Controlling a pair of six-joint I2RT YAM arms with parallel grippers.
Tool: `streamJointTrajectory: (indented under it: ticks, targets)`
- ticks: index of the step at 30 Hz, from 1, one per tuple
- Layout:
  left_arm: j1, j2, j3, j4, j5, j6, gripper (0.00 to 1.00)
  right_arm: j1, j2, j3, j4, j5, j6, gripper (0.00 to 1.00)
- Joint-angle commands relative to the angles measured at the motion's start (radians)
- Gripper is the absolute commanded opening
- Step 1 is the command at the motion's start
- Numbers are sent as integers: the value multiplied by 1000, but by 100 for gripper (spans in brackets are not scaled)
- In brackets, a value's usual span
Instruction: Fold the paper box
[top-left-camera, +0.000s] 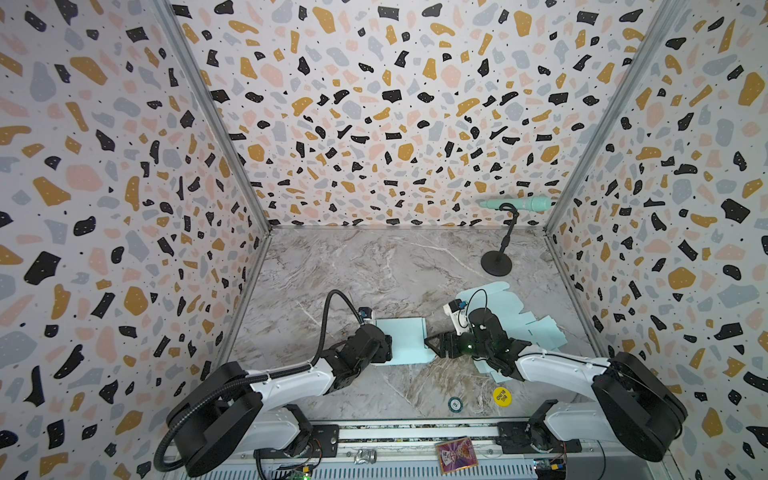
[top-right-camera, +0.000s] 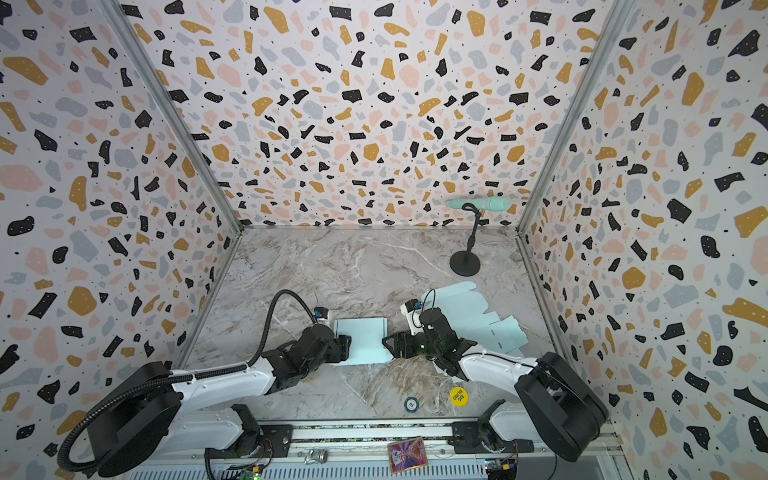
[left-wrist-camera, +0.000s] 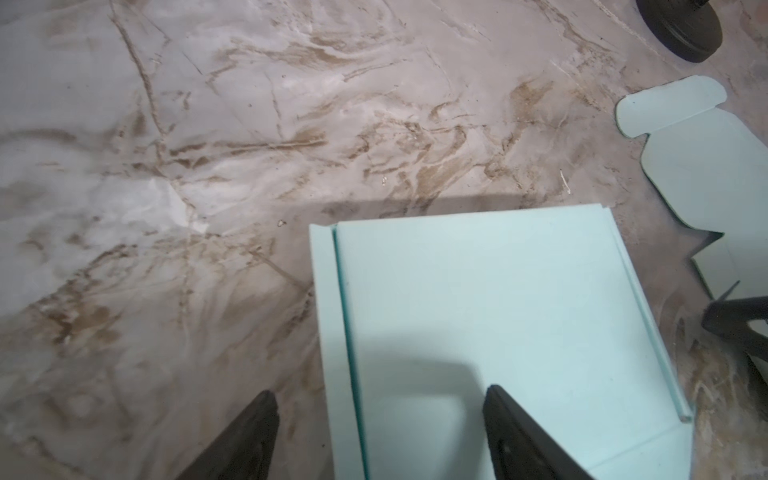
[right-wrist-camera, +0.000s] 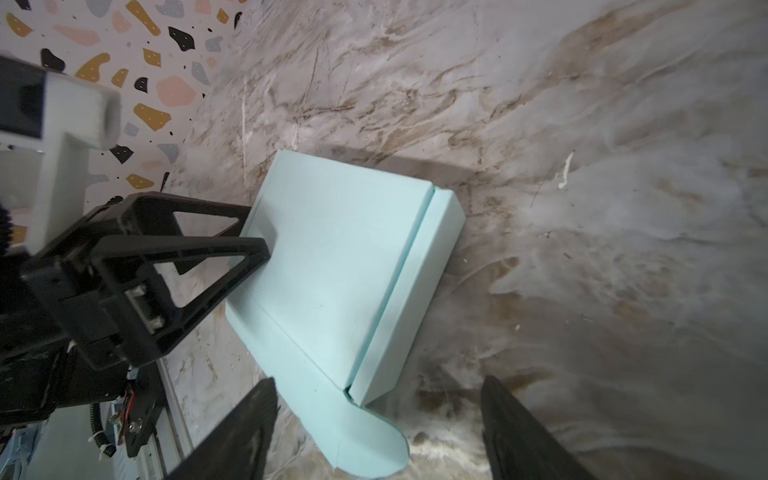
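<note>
- The paper box (top-left-camera: 405, 340) sits mid-table, lid down, between my left gripper (top-left-camera: 387, 347) and right gripper (top-left-camera: 432, 344). Both are spread and hold nothing.
- I judge this the closing step: next I should tuck the loose flap (right-wrist-camera: 365, 440) at its near right corner.

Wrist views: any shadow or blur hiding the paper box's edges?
Left wrist view: a dark shadow lies on the paper box beside the left gripper, but its edges are readable. Right wrist view: box sharp, right gripper soft-focused, marble tabletop bowed by the wide lens.
</note>
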Motion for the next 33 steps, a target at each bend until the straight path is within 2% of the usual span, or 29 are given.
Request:
streamJointTrajectory:
  ticks: [1,13,20,28,33]
  targets:
    - [-14,16,15,29,13,-24,77,-5,54,79,32,-47,-60,75]
    - [-12,89,76,46,-17,8,67,15,189,164,27,-54,-127,63]
    - [58,155,137,63,19,72,62,16,236,221,6,-27,-158,60]
    - [130,253,204,81,80,135,60,1,277,269,-16,-3,-162,62]
    - [142,257,201,82,80,138,65,-5,241,256,-42,39,-156,72]
